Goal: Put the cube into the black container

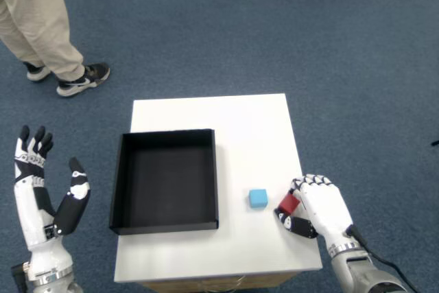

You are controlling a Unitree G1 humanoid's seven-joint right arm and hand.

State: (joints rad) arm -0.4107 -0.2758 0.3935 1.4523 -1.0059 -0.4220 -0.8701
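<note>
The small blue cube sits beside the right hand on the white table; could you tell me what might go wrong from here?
1. The right hand is curled around a red object, not the small blue cube, so it may carry the wrong thing.
2. Moving left, its fingers could knock the cube along the white table.
3. The square black container has raised walls; a low carry might clip its rim.
</note>
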